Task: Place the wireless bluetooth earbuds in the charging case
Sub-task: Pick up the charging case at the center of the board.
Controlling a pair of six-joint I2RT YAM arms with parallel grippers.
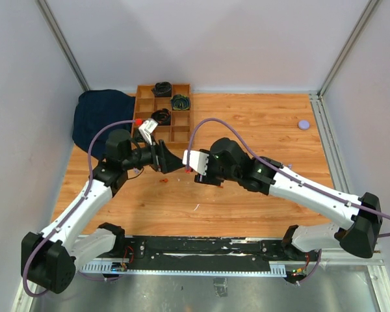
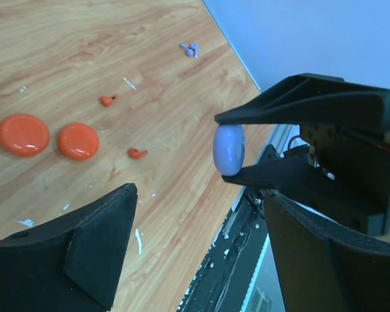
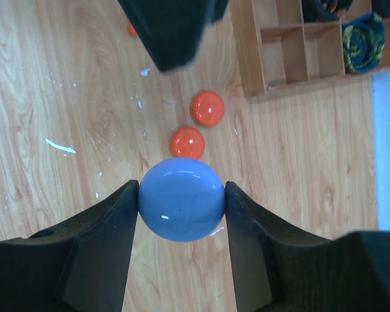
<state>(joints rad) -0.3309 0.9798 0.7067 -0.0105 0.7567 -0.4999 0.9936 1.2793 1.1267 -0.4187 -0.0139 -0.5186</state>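
Wooden tray (image 1: pixel 145 104) at the back: dark rolled bundles (image 1: pixel 180 101) in three compartments. Right gripper (image 3: pixel 182 195) clamps the pale blue round case (image 3: pixel 182 211); left gripper (image 2: pixel 200 208) spread, empty. Orange earbuds (image 2: pixel 137 153) lie loose on the wooden table (image 1: pixel 247 123).

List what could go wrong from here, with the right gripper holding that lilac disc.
1. The right gripper pinches the glossy, rounded lilac disc only at its rim; a nudge could pop it free.
2. The left gripper, jaws wide, faces it closely; moving in, it may strike the right gripper.
3. The tiny orange earbuds lie loose beside the orange discs; a low pass could scatter them.
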